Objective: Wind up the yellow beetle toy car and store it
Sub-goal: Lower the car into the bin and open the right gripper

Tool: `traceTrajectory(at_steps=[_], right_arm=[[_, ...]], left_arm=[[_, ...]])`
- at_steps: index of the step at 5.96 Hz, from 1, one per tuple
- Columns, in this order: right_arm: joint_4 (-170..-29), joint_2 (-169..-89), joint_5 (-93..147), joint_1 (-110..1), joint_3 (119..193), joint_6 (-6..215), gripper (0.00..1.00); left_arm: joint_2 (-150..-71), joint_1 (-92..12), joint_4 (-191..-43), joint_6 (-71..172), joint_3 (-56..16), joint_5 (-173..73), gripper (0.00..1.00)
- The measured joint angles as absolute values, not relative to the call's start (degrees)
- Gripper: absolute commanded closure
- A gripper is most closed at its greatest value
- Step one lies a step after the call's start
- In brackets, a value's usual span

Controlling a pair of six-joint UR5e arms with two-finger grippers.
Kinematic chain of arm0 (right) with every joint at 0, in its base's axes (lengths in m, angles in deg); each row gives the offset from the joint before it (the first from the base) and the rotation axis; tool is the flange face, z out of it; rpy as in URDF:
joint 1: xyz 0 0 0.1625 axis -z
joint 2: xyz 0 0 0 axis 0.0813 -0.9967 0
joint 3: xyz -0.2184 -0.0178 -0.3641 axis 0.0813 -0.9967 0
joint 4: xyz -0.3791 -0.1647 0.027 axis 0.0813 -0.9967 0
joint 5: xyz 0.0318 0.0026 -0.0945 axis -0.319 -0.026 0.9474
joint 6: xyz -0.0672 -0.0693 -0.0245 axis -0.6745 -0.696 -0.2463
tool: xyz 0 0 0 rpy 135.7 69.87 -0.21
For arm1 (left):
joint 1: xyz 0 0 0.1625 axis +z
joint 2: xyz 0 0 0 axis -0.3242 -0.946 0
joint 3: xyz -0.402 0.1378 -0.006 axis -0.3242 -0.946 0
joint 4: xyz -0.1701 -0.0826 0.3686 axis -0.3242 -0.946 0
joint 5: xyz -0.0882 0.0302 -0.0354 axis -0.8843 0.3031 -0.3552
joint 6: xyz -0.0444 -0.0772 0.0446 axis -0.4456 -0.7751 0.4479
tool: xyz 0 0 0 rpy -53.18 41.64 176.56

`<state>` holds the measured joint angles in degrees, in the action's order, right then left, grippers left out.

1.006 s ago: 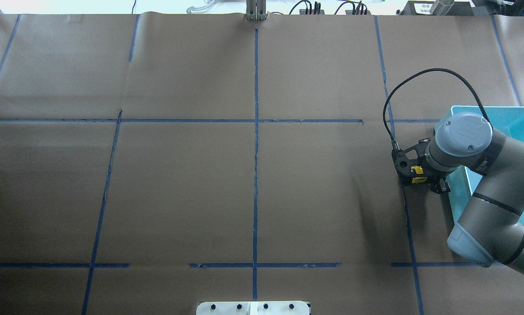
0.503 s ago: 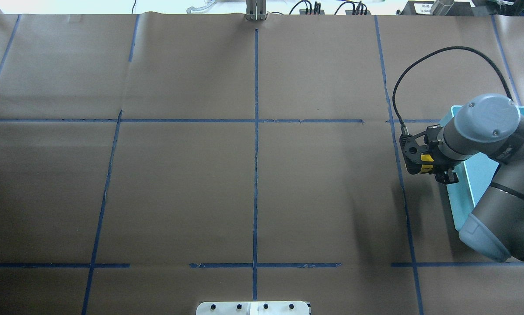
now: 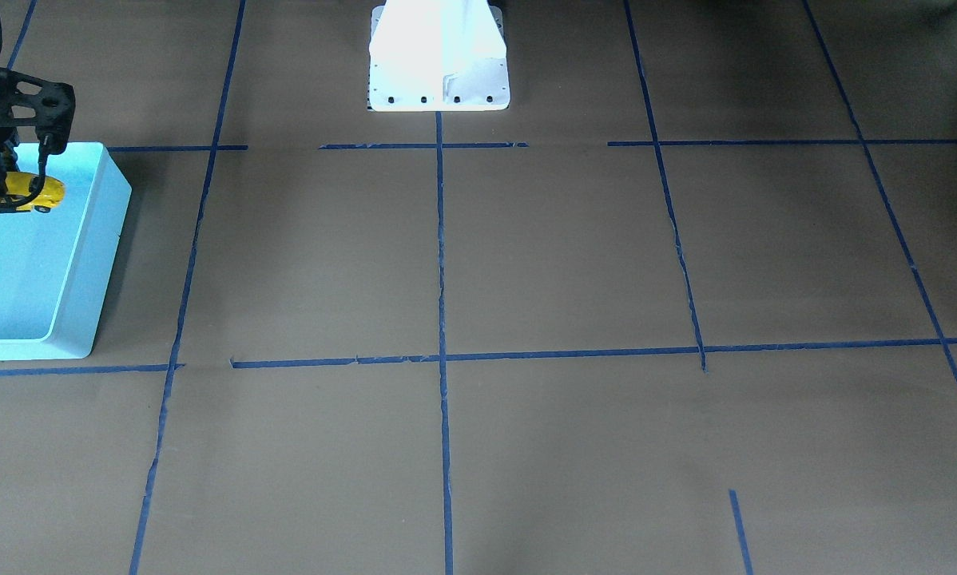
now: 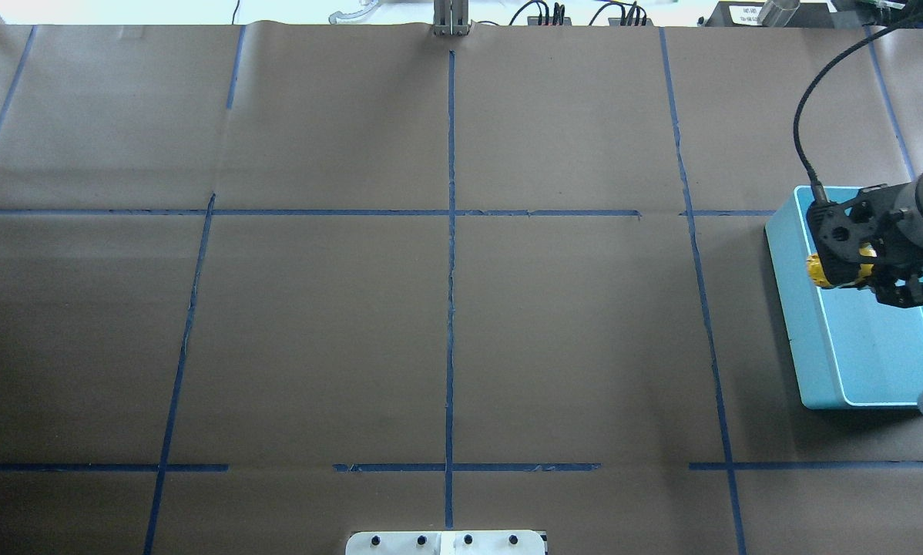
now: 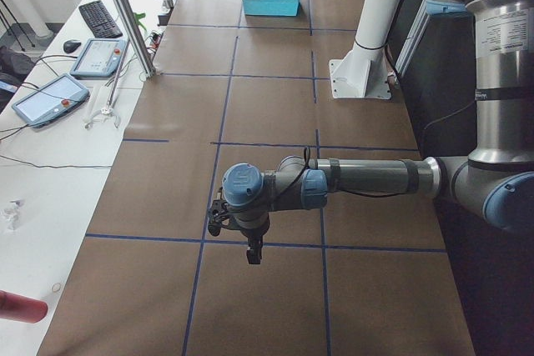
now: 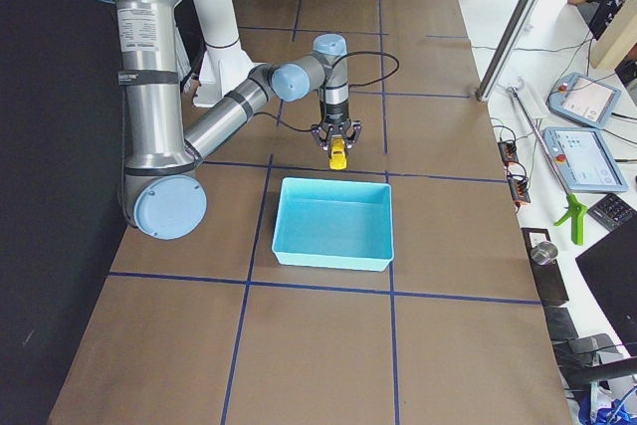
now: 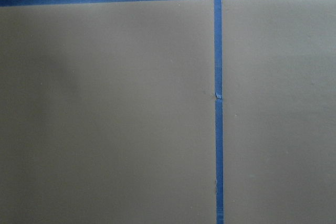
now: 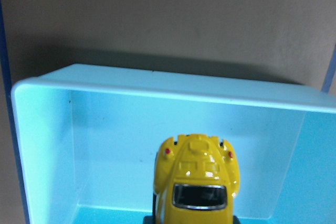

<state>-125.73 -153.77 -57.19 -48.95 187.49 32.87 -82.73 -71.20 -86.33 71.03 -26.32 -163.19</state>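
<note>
One yellow toy car (image 8: pixel 195 174) in right claw (image 3: pixel 5 190), one blue bin (image 6: pixel 333 251)

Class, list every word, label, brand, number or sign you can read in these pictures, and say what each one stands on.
No text here can be read with certainty.
white label at the table's far edge: dark print, too small to read.
right arm's upright tube: printed band, blurred.
left arm's upright tube: printed band, blurred.
yellow beetle toy car and light-blue bin: no lettering shows.
</note>
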Motion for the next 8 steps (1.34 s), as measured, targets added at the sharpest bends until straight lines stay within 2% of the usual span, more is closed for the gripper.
traceTrajectory(at_steps=[3, 7, 8], right_arm=[[-110.62, -156.02, -59.45, -49.81, 173.28, 32.44, 1.00], [-101.39, -155.59, -61.69, -48.32, 164.29, 35.76, 0.98], [-100.50, -155.56, -61.80, -47.72, 163.88, 36.71, 0.82]], left_arm=[[-83.04, -71.25, -86.33, 71.03, -25.80, -163.19, 0.00], [-83.22, -71.18, -86.33, 71.03, -25.85, -163.19, 0.00], [-83.24, -71.17, -86.33, 71.03, -25.89, -163.19, 0.00]])
